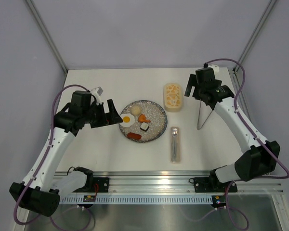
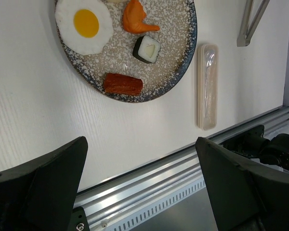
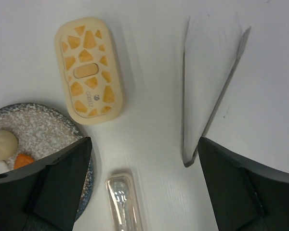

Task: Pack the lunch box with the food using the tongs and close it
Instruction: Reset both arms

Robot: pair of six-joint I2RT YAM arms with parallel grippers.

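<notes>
White tabletop, grey walls. Right gripper (image 3: 144,144): jaws spread full, nothing held. The tongs (image 3: 183,91) lie loose on the table right beneath it, slightly blurred. Lunch box (image 3: 89,70) sits between them and the plate (image 2: 111,57), lid on. Left gripper (image 2: 140,144) equally wide and empty, near the plate. The food is on it: egg (image 2: 84,24), sausage (image 2: 123,83), sushi (image 2: 147,49). My worry: tongs are thin and flat, so fingers may skid off or catch one arm only.
</notes>
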